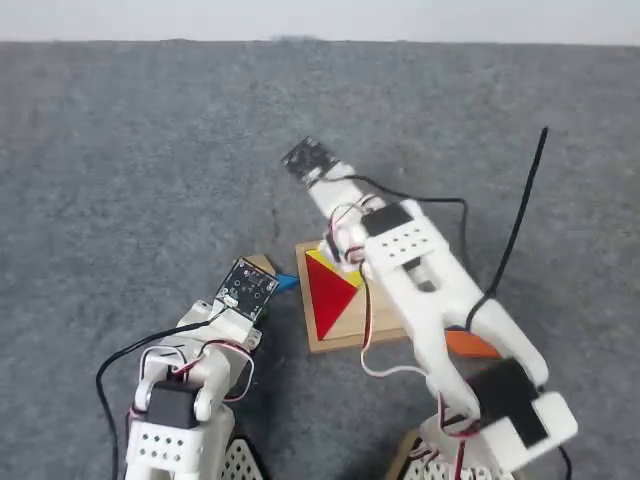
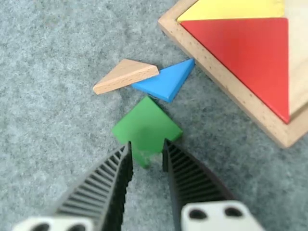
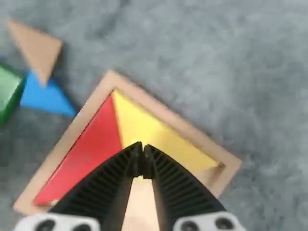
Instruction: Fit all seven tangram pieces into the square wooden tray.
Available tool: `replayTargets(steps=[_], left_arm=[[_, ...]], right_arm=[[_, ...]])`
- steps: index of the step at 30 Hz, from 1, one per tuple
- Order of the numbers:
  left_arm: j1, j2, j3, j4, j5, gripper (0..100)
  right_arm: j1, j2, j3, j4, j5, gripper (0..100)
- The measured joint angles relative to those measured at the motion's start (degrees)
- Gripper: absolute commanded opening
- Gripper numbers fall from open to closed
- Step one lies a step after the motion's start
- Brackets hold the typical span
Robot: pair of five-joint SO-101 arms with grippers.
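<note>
The square wooden tray [image 1: 345, 342] [image 2: 226, 78] [image 3: 183, 130] holds a red triangle [image 1: 332, 290] [image 2: 245, 57] [image 3: 86, 149] and a yellow triangle [image 2: 231, 9] [image 3: 144, 125]. On the carpet beside it lie a green square [image 2: 147, 125] [image 3: 7, 94], a blue triangle [image 1: 287, 282] [image 2: 166, 79] [image 3: 43, 96] and a plain wood triangle [image 1: 262, 264] [image 2: 125, 74] [image 3: 36, 45]. My left gripper [image 2: 147, 144] is part open over a corner of the green square. Above the tray, my right gripper [image 3: 140, 149] hangs shut over the yellow triangle, holding nothing.
An orange piece [image 1: 470, 345] lies on the carpet to the right of the tray, partly under the right arm. Grey carpet stretches open to the left and far side. A black cable [image 1: 520, 210] runs along the right.
</note>
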Motion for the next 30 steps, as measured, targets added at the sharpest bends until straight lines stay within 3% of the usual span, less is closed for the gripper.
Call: replayTargets(steps=[6,10,14,17,23,30], left_arm=[[0.0,0.0,0.0,0.0,0.0,10],[0.0,0.0,0.0,0.0,0.0,10],[0.0,0.0,0.0,0.0,0.0,10],[0.0,0.0,0.0,0.0,0.0,10],[0.0,0.0,0.0,0.0,0.0,10],[0.0,0.0,0.0,0.0,0.0,10]], right_arm=[[6.8,-13.6,8.8,6.4,-3.5,1.3],[13.2,-24.4,15.0,12.8,-3.7,9.8],[19.8,-27.3,17.3,21.6,2.5,21.0],[23.7,-27.2,19.3,26.4,8.4,22.9],[31.0,-22.5,24.2,25.7,15.6,23.0],[32.4,-14.6,26.4,17.1,20.0,23.1]])
